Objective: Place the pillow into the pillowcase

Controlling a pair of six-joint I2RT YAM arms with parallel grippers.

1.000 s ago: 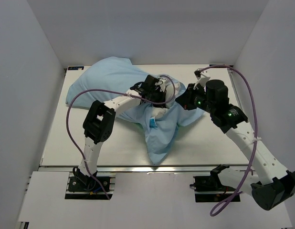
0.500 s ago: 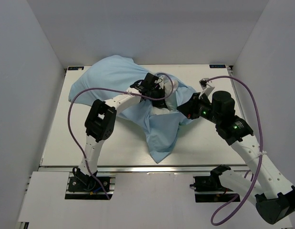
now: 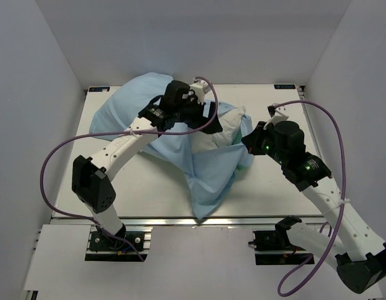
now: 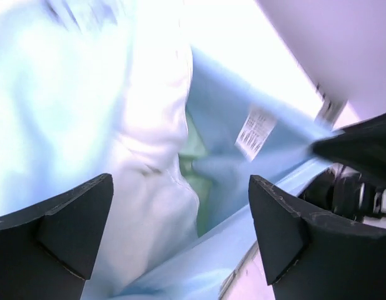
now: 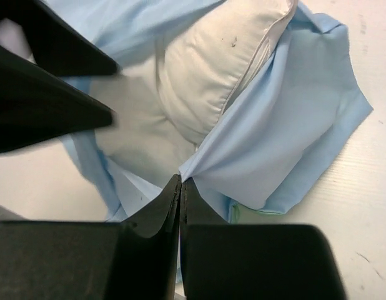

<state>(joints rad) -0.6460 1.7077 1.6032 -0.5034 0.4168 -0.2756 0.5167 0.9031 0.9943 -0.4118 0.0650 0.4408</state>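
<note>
We note the pillowcase [image 3: 208,181] sprawling over the table [image 3: 149,194] from the far-left corner toward the near edge, plain blue side up. The pillow [image 3: 225,125] lies right of centre, partly wrapped, white end bare. The left gripper [image 4: 180,237] hovers above it, fingers wide apart. The right gripper [image 5: 181,187] pinches the pillowcase's edge.
</note>
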